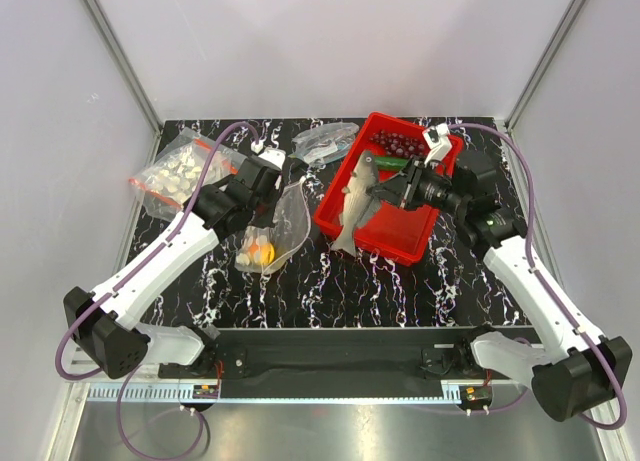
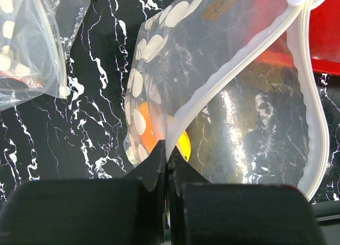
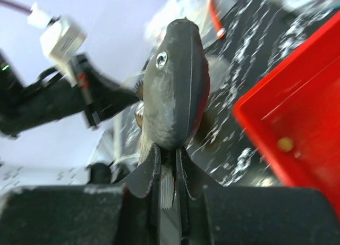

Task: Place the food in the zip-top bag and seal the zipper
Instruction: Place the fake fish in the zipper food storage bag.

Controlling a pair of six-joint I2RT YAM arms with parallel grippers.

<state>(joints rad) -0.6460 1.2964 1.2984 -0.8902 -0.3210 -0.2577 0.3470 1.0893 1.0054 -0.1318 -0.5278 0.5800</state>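
Left fingers (image 2: 151, 173) pinch shut on the rim of a limp, clear, white-dotted zip-top bag (image 2: 249, 128), its mouth gaping over the black marbled worktop (image 2: 79, 123) (orange-yellow toy fruit (image 2: 183, 145) inside). Right fingers (image 3: 146, 173) clamp the middle of a rigid, probably slippery grey toy fish (image 3: 175, 91) at the red plastic tray (image 3: 297, 123)'s edge.

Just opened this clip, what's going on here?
The left gripper pinches the rim of the dotted zip-top bag, holding its mouth open; the orange-yellow fruit is already inside. The right gripper holds the grey fish by its middle, lifted near the red tray. The grape bunch and cucumber lie in the tray; the bag is unsealed.
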